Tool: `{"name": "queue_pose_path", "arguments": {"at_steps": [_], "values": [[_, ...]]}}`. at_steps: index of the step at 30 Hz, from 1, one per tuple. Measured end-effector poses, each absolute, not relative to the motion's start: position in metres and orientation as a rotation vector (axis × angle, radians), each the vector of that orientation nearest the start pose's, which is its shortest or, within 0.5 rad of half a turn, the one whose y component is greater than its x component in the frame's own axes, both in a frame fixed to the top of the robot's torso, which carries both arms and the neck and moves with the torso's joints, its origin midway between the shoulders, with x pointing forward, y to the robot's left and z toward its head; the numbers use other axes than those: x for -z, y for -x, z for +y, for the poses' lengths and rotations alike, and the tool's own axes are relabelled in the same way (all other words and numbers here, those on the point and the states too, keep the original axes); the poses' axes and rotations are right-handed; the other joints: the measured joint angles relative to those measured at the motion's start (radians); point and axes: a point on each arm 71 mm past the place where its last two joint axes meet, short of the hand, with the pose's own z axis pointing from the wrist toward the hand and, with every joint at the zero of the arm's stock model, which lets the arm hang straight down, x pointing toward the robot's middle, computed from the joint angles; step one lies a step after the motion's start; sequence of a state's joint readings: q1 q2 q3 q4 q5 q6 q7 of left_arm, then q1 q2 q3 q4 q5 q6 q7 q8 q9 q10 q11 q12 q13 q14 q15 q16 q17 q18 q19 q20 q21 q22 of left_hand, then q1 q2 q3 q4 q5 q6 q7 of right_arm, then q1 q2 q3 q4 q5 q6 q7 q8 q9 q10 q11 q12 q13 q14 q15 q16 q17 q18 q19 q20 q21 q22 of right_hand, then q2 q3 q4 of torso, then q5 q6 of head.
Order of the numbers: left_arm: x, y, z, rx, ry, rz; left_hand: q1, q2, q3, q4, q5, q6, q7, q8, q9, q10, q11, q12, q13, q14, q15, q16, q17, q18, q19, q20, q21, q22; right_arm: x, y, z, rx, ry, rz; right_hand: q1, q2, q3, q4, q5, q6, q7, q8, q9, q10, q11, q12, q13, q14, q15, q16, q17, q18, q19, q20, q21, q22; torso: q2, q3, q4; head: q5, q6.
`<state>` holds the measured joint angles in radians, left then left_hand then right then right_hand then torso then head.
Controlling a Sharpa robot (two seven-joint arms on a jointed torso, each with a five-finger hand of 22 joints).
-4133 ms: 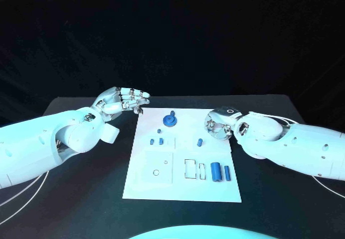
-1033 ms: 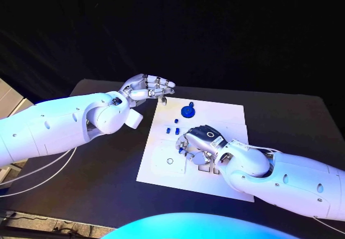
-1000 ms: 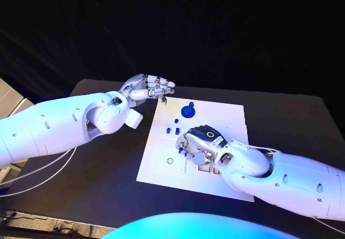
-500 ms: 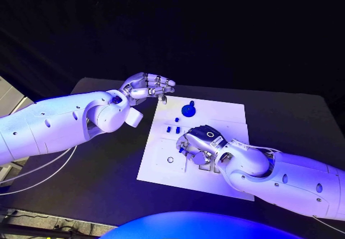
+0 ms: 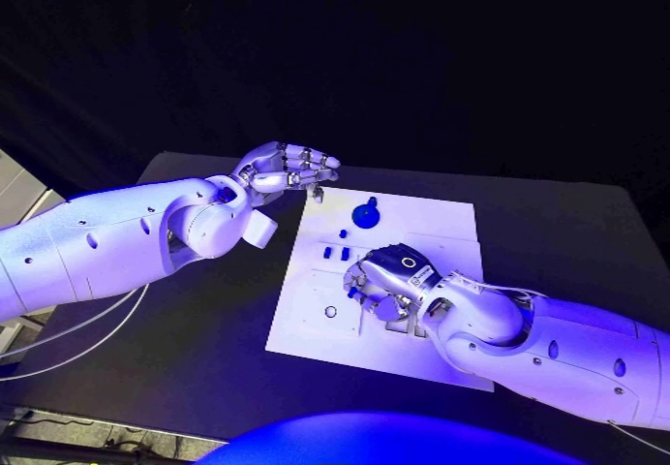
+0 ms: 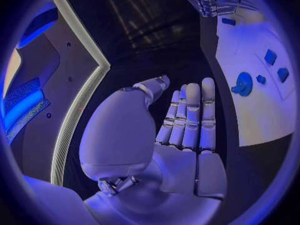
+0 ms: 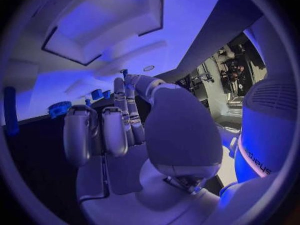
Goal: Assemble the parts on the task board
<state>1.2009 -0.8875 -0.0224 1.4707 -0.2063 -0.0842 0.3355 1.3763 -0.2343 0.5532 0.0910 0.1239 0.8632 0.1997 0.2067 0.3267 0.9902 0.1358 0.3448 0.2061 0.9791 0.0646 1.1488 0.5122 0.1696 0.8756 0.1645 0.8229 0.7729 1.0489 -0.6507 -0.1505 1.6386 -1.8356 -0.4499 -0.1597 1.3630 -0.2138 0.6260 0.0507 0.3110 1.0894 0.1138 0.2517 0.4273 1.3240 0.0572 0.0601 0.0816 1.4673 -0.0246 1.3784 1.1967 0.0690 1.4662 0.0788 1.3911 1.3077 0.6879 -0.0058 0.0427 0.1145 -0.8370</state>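
- Hovering low over the middle of the task board (image 5: 441,225), the right hand (image 5: 391,283) has its fingers curled downward above the plate; a small blue piece shows at their tips in the head view. The right wrist view shows some fingers (image 7: 81,135) bent and others straight, with a small blue piece pinched between the fingertips.
- The left hand (image 5: 287,172) hangs above the board's far left corner, fingers loosely bent and apart, holding nothing; in the left wrist view its fingers (image 6: 187,115) lie straight side by side over the dark worktop (image 5: 167,320).
- Beyond the right hand, a round blue part (image 5: 366,214) sits near the board's far edge, with small blue pieces (image 5: 335,252) between it and the hand.
- A ring-shaped mark (image 5: 331,312) lies on the board's left side, just beside the right hand.
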Motion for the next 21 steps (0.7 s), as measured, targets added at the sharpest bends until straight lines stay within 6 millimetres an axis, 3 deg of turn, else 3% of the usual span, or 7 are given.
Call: {"name": "queue_pose_path", "arguments": {"at_steps": [21], "values": [[0.1753,-0.4937,0.2321,1.584,0.878,1.594,0.000,0.000,0.000,0.000,0.000,0.000,0.000,0.000,0.000,0.000,0.000,0.000,0.000,0.000,0.000,0.000,0.000,0.000,0.000,0.000,0.000,0.000,0.2564,-0.3885,-0.0691,-0.811,0.549,1.548,0.002,0.002,0.000,0.000,-0.001,0.002,0.002,-0.002,0.001,0.000,0.000,-0.002,-0.001,-0.002,-0.002,0.000,0.002,0.000,0.000,0.000,0.000,0.000,0.000,-0.0008,-0.0002,0.001,0.001]]}}
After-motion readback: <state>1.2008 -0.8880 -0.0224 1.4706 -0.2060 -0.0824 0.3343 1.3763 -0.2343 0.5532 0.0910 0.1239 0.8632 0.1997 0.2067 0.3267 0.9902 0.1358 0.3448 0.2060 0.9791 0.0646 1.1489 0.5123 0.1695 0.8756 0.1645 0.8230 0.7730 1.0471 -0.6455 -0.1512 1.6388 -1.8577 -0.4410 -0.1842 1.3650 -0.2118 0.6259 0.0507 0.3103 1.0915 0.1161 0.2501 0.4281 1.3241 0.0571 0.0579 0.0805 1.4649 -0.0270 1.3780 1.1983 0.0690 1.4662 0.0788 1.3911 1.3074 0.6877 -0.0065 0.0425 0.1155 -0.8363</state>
